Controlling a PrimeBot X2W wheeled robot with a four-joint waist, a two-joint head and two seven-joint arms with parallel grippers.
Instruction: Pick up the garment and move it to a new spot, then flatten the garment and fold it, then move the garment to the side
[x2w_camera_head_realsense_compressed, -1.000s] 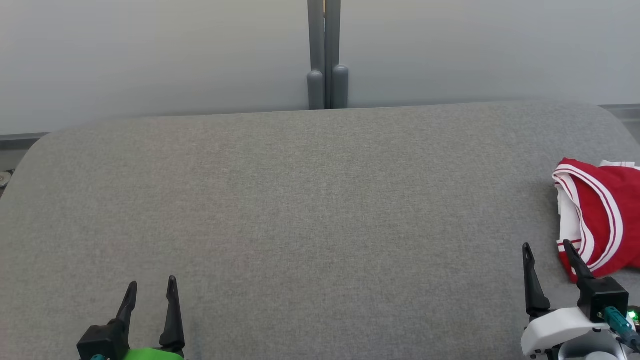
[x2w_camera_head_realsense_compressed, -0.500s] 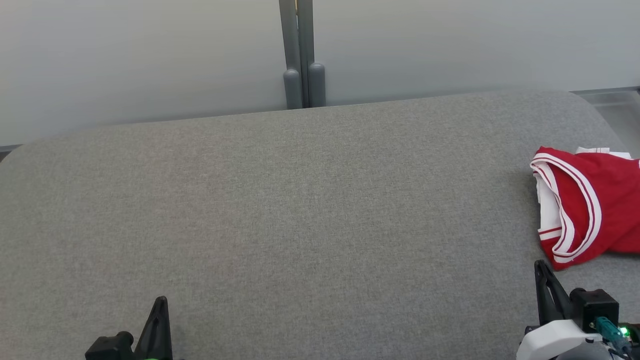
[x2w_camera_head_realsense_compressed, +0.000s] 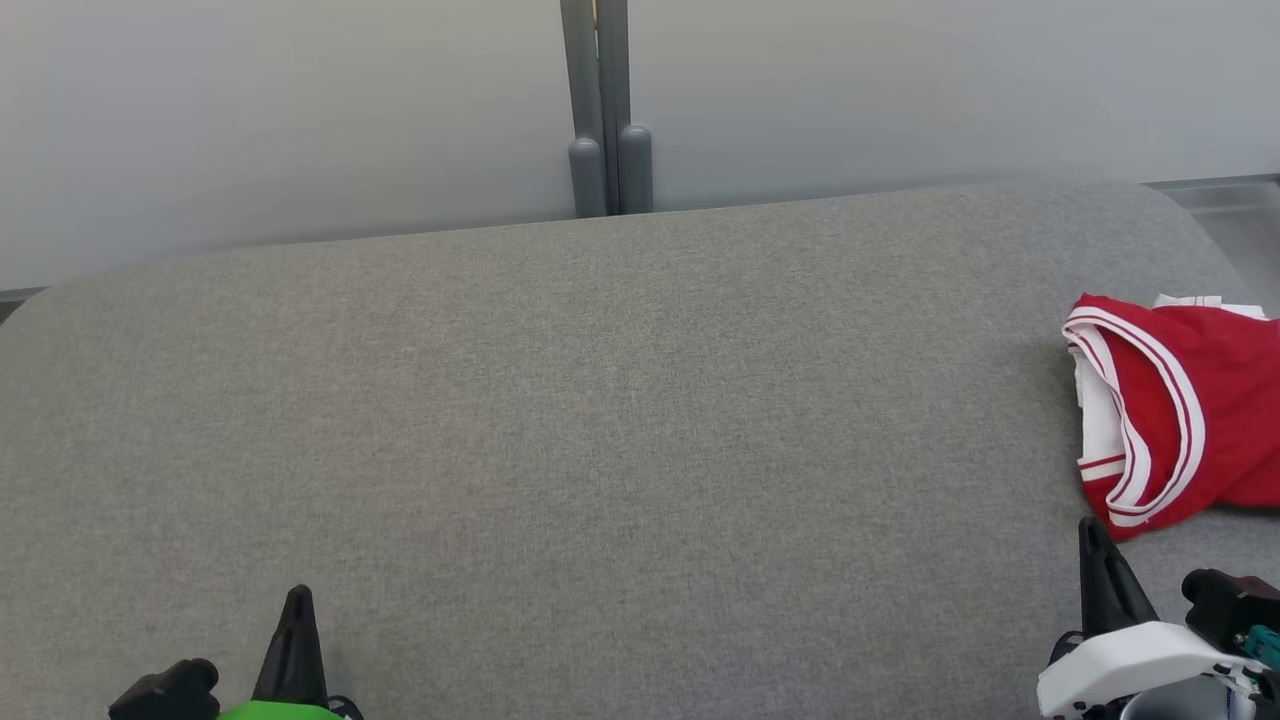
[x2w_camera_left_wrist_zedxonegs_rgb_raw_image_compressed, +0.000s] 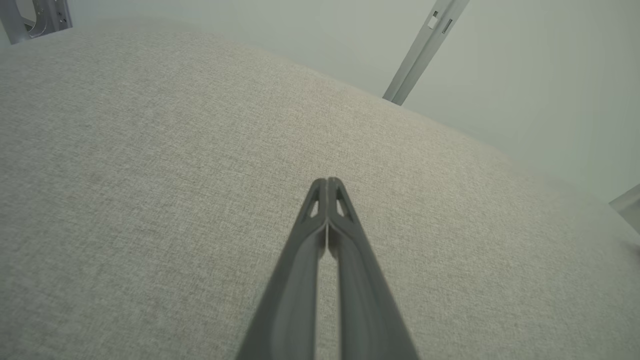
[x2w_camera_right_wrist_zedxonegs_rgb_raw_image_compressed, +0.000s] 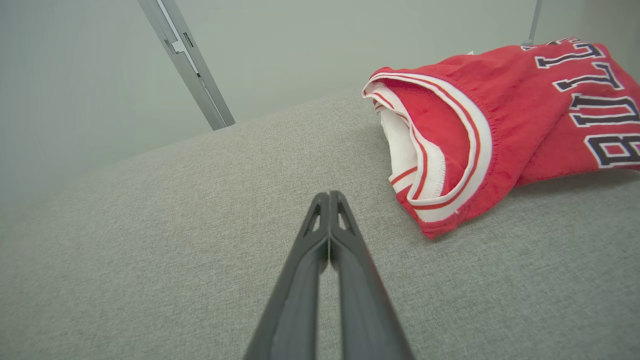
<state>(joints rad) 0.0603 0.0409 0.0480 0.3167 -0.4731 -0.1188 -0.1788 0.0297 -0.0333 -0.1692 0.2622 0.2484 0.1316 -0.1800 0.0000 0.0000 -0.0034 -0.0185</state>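
Currently the right gripper (x2w_camera_right_wrist_zedxonegs_rgb_raw_image_compressed: 328, 200), clenched on nothing, is the nearer arm: the red garment (x2w_camera_right_wrist_zedxonegs_rgb_raw_image_compressed: 500, 130) lies just ahead and to its right on the grey surface (x2w_camera_head_realsense_compressed: 600, 400), long axis running rightward. The left gripper (x2w_camera_left_wrist_zedxonegs_rgb_raw_image_compressed: 326, 185), likewise clenched, is well apart. Both stood open a second ago.

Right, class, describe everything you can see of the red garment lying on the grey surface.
The red garment is a soft knit jersey, loosely folded in a bundle, not flattened. White bands with thin red stripes edge a gaping opening that shows a white inner layer. Dark, white-outlined letters cross one side. It rests at the right end of the grey fabric surface. The shut right pincer points beside it, not touching.
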